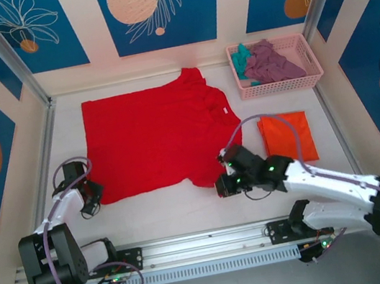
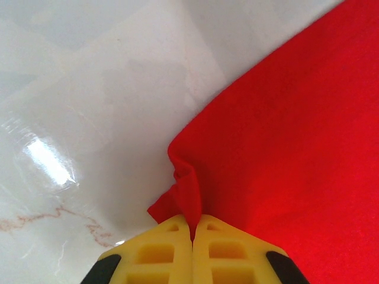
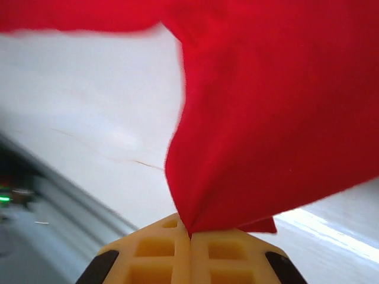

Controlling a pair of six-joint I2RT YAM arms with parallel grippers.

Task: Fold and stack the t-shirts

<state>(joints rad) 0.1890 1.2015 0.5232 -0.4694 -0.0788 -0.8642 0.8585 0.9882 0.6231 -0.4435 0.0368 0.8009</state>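
A bright red t-shirt lies spread flat across the middle of the table. My left gripper is shut on its near left corner; the pinched red cloth rises from between the yellow fingers. My right gripper is shut on the near right sleeve, and that red cloth hangs lifted from its yellow fingers. A folded orange t-shirt rests at the right. A mauve-purple t-shirt and a teal one lie crumpled in the basket.
The pink lattice basket stands at the back right corner. A metal rail runs along the near table edge by the arm bases. Bare white tabletop lies between the red shirt and the rail.
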